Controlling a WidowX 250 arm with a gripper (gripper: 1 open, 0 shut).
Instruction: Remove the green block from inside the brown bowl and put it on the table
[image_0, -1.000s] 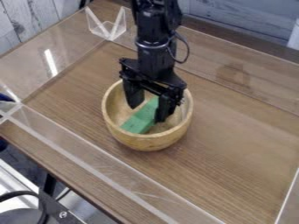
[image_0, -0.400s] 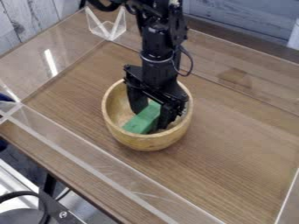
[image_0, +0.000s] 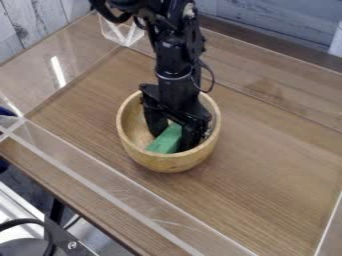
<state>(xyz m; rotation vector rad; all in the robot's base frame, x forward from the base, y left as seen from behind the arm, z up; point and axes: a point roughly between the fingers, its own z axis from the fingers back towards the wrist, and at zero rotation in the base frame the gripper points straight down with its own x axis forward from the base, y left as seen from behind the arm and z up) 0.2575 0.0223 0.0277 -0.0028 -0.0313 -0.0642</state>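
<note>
The gripper (image_0: 174, 124) points straight down into the brown bowl (image_0: 134, 141) on the desk (image_0: 267, 190), its jaws apart around the green block (image_0: 168, 140), which lies inside running from about one o'clock to seven o'clock, not yet clamped.

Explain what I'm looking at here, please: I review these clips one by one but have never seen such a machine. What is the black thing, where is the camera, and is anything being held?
The black thing is a single robot arm. Its end effector, the two-fingered grasping part, points straight down into the brown bowl. The one camera looks down at an angle from outside the table, a wood-grain top with low clear walls. Inside the bowl lies the green block. The fingers are spread open on either side of the block's upper end, so nothing is held yet. The block's top end is hidden behind the fingers, so I cannot tell whether they touch it.
</note>
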